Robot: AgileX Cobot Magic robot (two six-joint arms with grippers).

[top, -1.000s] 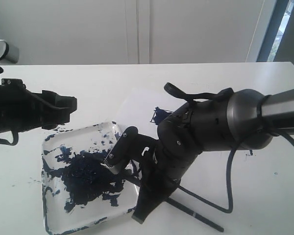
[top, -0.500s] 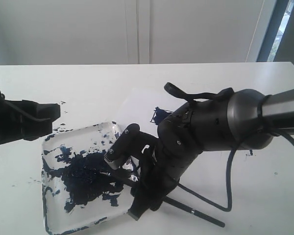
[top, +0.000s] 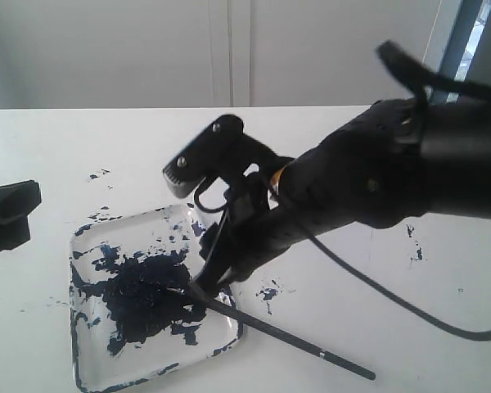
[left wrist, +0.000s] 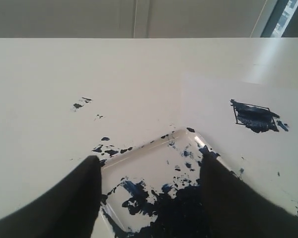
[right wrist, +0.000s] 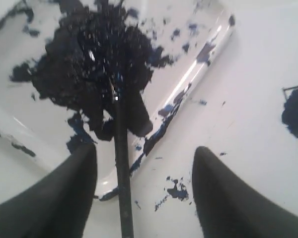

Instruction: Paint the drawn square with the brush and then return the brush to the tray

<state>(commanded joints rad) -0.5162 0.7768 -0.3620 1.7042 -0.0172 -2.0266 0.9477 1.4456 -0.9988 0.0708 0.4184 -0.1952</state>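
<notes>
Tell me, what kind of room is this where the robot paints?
Probably a plain workroom or lab. There is a bare white table, blank white walls with a window strip, and only a paint-splattered tray, a paper sheet and a brush set out.

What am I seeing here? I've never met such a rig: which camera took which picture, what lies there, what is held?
It is a robot with two arms, each ending in a two-fingered gripper. The wide picture comes from a camera off the arms; the other two come from cameras on each wrist, looking past the fingers. On the white table lies a clear tray blotched with dark blue paint, beside a paper sheet bearing the drawn square, smeared dark. The brush rests with its tip in the tray's paint, its handle out over the rim onto the table. Nothing is held: the right gripper hangs open above the brush; the left gripper, also open, is at the wide picture's left edge.
</notes>
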